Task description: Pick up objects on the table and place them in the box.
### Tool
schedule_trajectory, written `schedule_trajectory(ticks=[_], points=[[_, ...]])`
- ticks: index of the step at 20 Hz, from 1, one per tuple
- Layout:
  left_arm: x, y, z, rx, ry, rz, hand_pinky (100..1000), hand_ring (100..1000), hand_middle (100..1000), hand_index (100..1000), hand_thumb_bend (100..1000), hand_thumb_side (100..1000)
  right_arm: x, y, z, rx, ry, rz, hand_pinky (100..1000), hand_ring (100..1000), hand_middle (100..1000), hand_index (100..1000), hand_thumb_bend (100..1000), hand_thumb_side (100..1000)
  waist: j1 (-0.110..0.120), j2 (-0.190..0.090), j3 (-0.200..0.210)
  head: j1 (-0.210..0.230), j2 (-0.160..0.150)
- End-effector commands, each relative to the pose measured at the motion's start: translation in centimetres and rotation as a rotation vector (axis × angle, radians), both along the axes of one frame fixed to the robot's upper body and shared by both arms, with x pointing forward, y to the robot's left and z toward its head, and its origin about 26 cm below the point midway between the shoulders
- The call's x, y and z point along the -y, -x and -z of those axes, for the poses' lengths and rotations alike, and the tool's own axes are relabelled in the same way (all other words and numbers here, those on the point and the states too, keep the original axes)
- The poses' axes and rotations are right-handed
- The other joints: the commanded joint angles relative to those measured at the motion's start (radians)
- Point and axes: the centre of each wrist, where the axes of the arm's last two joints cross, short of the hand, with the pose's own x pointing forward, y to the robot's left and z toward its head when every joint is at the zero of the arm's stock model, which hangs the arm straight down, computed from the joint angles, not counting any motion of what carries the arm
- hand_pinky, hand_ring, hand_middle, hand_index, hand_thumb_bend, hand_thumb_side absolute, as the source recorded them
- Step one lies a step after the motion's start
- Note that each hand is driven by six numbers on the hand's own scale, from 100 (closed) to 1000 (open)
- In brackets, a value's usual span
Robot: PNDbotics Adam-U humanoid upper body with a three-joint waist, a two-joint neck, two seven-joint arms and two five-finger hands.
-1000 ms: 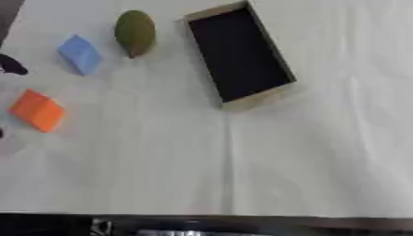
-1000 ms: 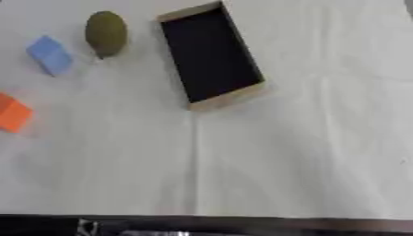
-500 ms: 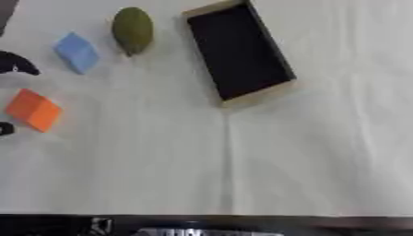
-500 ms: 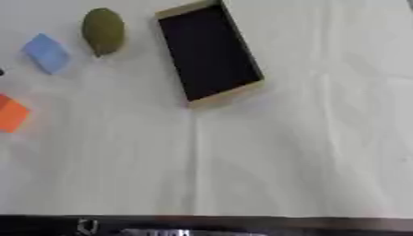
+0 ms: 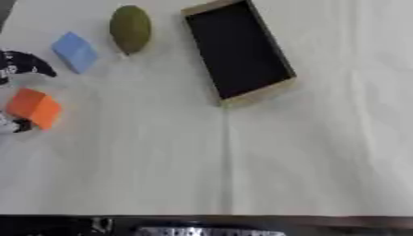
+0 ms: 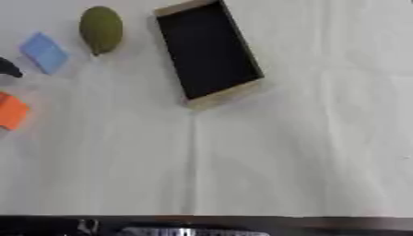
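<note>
Small orange foam-like block (image 5: 35, 108) at nine o'clock: likely light, squashy; best pinched across flat sides. Left hand (image 5: 22, 67) straddling it, grip state unclear.

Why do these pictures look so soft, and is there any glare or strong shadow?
Both eye views are blurred all over: the box, the green fruit and the blue block have fuzzy edges. The light is even, with no glare on the white cloth and only faint shadows. In the left eye view the left hand at the edge is a dark smear.
</note>
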Motion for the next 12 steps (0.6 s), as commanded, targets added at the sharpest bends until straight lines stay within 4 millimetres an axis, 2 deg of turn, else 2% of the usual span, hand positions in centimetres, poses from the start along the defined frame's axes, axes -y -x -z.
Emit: schedule_trajectory(ticks=[1, 3, 5, 9, 12], points=[[-0.32, -0.02, -0.84, 0.004, -0.029, -0.007, 897, 881, 855, 910, 473, 100, -0.04, 0.25, -0.78, 0.024, 0.011, -0.010, 855, 801, 727, 889, 100, 623, 0.003, -0.016, -0.001, 0.005, -0.006], [-0.30, -0.01, -0.83, -0.004, -0.031, -0.006, 892, 875, 847, 904, 467, 100, -0.03, 0.25, -0.77, 0.024, 0.009, -0.009, 855, 801, 727, 889, 100, 623, 0.003, -0.016, -0.001, 0.006, -0.005], [-0.32, 0.02, -0.89, -0.008, -0.030, -0.012, 860, 836, 793, 868, 431, 100, -0.03, 0.25, -0.74, 0.023, 0.005, -0.008, 855, 801, 725, 889, 100, 614, 0.003, -0.016, 0.000, 0.007, -0.004], [-0.27, 0.08, -1.06, 0.003, -0.025, -0.020, 802, 758, 655, 771, 293, 100, -0.07, 0.24, -0.71, 0.021, 0.003, -0.010, 855, 800, 723, 889, 100, 622, 0.002, -0.016, 0.003, 0.009, -0.003], [-0.15, 0.12, -1.14, 0.019, -0.026, -0.021, 786, 715, 593, 734, 258, 100, -0.07, 0.25, -0.70, 0.021, 0.002, -0.011, 855, 800, 723, 889, 100, 622, 0.001, -0.017, 0.003, 0.010, -0.003]])
